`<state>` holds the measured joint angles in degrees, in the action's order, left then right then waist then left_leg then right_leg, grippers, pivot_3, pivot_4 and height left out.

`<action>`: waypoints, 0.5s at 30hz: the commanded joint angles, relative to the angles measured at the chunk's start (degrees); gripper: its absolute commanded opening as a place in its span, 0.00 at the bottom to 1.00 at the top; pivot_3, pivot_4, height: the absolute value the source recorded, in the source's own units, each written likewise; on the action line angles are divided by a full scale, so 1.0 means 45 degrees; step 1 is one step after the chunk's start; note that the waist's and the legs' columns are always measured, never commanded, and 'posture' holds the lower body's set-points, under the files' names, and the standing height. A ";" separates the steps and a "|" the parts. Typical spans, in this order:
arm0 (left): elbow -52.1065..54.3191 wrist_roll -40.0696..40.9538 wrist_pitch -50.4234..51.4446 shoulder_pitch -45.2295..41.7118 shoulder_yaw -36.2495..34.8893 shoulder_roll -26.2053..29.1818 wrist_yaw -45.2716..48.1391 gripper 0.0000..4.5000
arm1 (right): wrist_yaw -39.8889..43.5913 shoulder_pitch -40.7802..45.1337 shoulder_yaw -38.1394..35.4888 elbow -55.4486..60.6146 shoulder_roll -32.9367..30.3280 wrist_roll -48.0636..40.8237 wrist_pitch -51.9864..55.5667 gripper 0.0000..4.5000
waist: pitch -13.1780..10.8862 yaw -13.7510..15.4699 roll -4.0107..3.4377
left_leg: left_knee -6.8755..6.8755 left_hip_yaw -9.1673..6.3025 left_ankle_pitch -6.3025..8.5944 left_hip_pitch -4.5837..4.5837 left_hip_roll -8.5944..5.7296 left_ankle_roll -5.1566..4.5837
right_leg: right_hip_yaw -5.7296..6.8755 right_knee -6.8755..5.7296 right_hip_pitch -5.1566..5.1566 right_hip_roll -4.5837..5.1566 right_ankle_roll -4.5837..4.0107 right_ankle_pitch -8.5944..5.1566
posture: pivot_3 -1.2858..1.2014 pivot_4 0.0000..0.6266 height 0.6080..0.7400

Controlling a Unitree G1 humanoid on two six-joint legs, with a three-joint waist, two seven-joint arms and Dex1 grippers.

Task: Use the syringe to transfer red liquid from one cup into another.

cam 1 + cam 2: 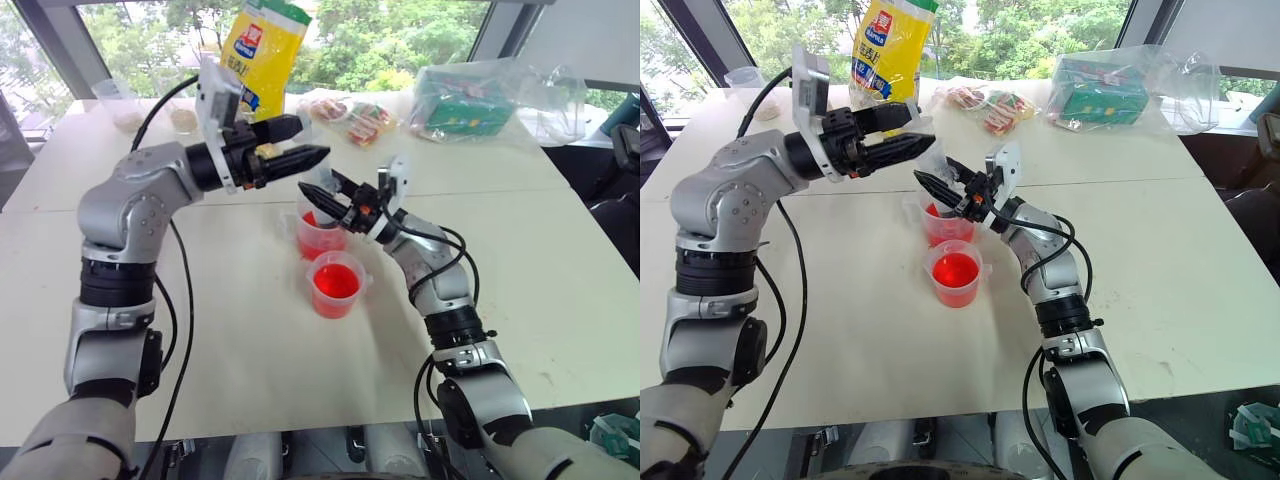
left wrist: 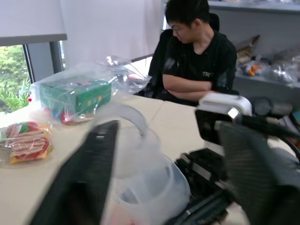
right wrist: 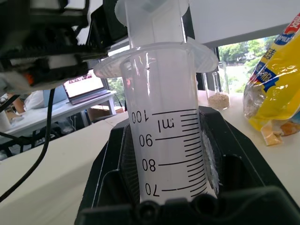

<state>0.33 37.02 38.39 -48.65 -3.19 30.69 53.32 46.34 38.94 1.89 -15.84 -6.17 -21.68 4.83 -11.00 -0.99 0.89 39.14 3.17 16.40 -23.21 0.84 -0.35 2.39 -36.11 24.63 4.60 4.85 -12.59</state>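
The clear syringe stands upright with its lower end in the far cup, which holds red liquid. My right gripper is shut on the barrel, its printed scale facing the right wrist view. The plunger's top sits between the spread fingers of my left gripper, which is open just above and to the left of the right one. I cannot tell whether those fingers touch the plunger. A second cup, nearer to me, also holds red liquid.
A yellow snack bag stands behind the grippers. Candy packets and a green box in a plastic bag lie at the table's far side. Small cups sit far left. A person sits beyond the table's right end.
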 commanded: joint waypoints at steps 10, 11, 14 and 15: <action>0.0797 0.0524 0.0725 0.1135 -0.1022 0.1535 0.0354 0.99 | -0.0577 0.1452 -0.0908 0.1537 0.0104 -0.1266 0.0609 0.31 | -0.0006 0.0030 -0.0009 | 0.0000 -0.0001 0.0000 -0.0025 -0.0001 -0.0001 | 0.0002 0.0002 0.0024 0.0001 0.0000 0.0000 | 0.52 0.24 1.00; 0.0794 0.0523 0.0734 0.1159 -0.1092 0.1590 0.0329 0.99 | -0.0646 0.1543 -0.0988 0.1703 0.0074 -0.1400 0.0740 0.31 | -0.0006 0.0039 -0.0009 | 0.0000 -0.0002 0.0001 -0.0027 -0.0001 -0.0001 | 0.0002 0.0002 0.0024 0.0002 0.0000 0.0000 | 0.52 0.24 1.00; 0.0541 0.0576 0.0751 0.0854 -0.1298 0.1538 0.0160 0.99 | -0.0967 0.1611 -0.1382 0.3468 -0.0258 -0.2681 0.2200 0.31 | -0.0007 0.0053 -0.0011 | 0.0000 -0.0002 0.0000 -0.0035 -0.0004 -0.0001 | 0.0003 0.0001 0.0031 0.0008 0.0000 0.0000 | 0.52 0.24 1.00; 0.0480 0.0582 0.0751 0.0747 -0.1310 0.1517 0.0166 0.99 | -0.1073 0.1512 -0.1504 0.4126 -0.0398 -0.3214 0.2828 0.31 | -0.0007 0.0057 -0.0011 | 0.0000 -0.0003 0.0000 -0.0040 -0.0004 -0.0001 | 0.0003 0.0001 0.0036 0.0008 0.0000 0.0000 | 0.52 0.24 1.00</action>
<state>2.07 38.41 41.99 -43.38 -7.51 37.27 54.35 42.16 43.82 -3.21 -4.26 -7.25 -31.70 14.80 -11.03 -0.73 0.84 39.14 3.15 16.41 -23.39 0.82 -0.36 2.40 -36.10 24.80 4.64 4.85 -12.59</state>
